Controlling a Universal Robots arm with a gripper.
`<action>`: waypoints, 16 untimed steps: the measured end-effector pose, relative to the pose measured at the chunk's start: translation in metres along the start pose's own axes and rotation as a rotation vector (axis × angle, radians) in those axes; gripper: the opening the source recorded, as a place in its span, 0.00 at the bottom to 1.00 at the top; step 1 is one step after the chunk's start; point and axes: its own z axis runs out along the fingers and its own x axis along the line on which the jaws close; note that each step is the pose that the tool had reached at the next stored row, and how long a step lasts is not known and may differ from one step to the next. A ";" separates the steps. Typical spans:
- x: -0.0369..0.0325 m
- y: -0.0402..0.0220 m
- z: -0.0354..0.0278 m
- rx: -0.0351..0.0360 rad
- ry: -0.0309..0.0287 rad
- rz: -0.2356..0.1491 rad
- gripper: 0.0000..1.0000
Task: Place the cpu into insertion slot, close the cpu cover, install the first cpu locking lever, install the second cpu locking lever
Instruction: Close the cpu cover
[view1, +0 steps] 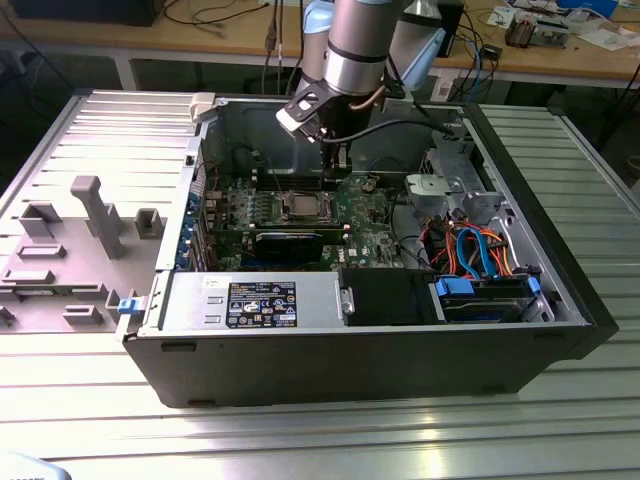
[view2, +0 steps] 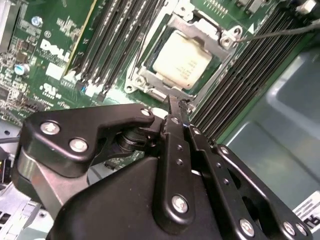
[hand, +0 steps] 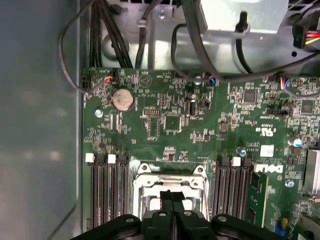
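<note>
The cpu sits in the slot with the cover looking shut over it. The gripper is pinched closed on nothing, tips just beside the slot's rim. Probably latching time: push slow and level, so they don't skid onto the board.

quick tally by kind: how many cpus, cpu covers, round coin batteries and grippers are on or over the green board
cpu: 1
cpu cover: 1
round coin battery: 1
gripper: 1
total: 4
</note>
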 end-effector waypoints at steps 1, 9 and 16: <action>0.0001 -0.0028 0.0008 -0.0001 0.0017 0.000 0.11; 0.0013 -0.0224 0.0146 -0.0003 0.0051 -0.001 0.11; 0.0024 -0.0423 0.0250 -0.0003 0.0060 -0.002 0.11</action>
